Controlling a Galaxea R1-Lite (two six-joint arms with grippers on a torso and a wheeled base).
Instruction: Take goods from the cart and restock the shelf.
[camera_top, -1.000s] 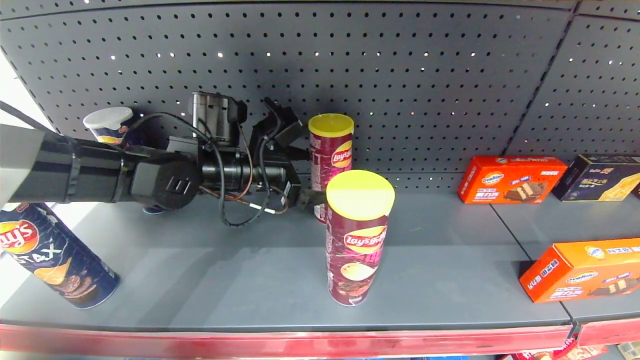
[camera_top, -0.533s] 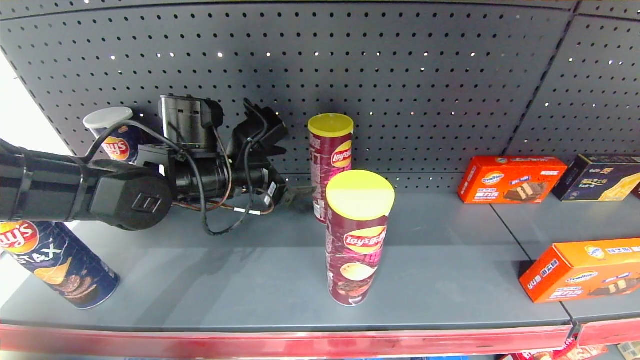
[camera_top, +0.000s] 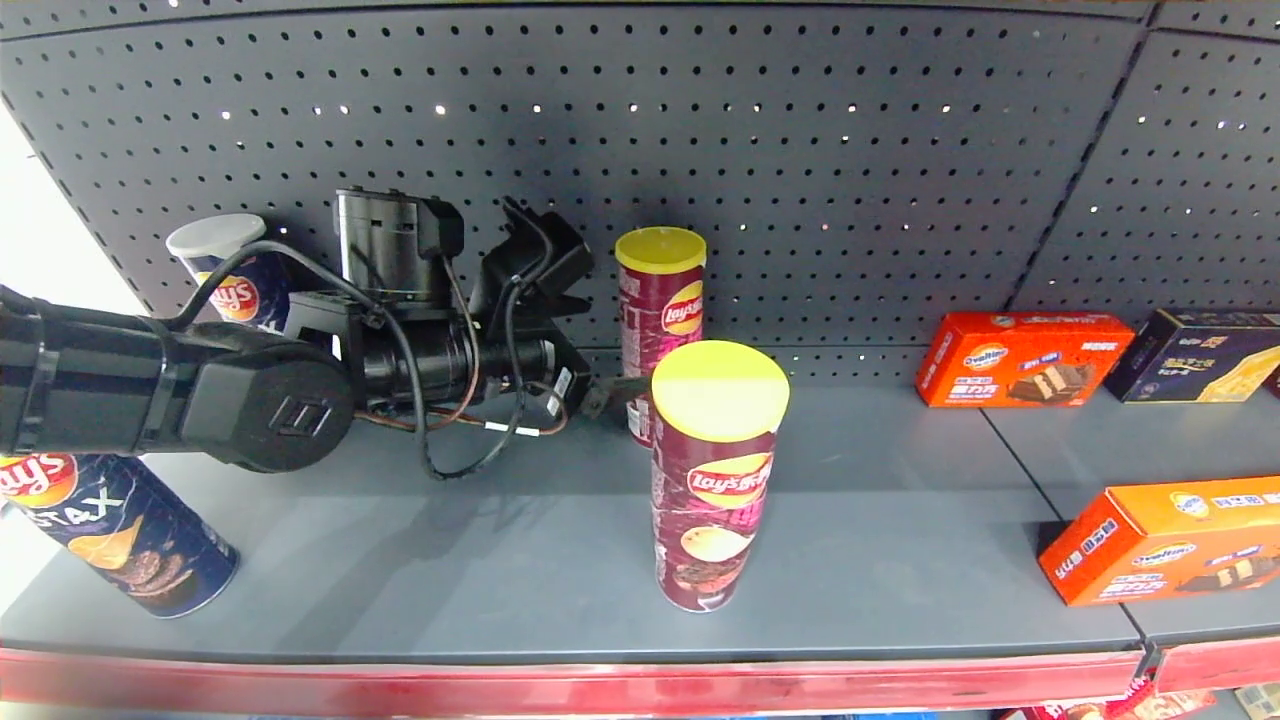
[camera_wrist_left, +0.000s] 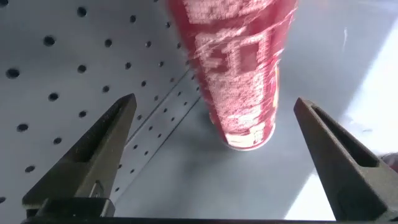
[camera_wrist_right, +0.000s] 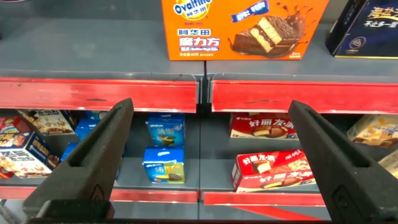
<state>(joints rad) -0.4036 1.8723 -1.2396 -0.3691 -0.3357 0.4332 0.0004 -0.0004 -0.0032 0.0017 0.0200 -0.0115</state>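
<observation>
Left gripper (camera_wrist_left: 214, 102) is spread wide with nothing between the pads, and both fingers (camera_wrist_left: 93, 165) are clear of the rear maroon can (camera_wrist_left: 245, 74). The can stands upright at the back of the shelf (camera_top: 480, 560), close to the pegboard (camera_top: 800, 150), yellow lid on.

In the head view my left arm comes in from the left, low over the deck. The fingertips sit just beside the can's lower half — can't tell if one tip grazes it. From the wrist camera the can lines up with the gap, slightly ahead of the tips.

The front maroon can (camera_top: 714, 480) is also upright. It's nearer the shelf edge, in front of the rear one and a touch to the right, apart from my gripper.

Right gripper (camera_wrist_right: 209, 104) is spread too and holds nothing. It hangs in front of the red rail (camera_wrist_right: 99, 93), below the front orange box (camera_wrist_right: 245, 28). The lower-shelf boxes (camera_wrist_right: 165, 155) are farther down.

Other stock:
- rear blue can (camera_top: 228, 272) — back left, behind my arm
- front blue can (camera_top: 105, 525) — front left corner
- rear orange box (camera_top: 1020, 355) — lying at the back right
- dark box (camera_top: 1210, 350) — just beside the rear orange box, at the far right
</observation>
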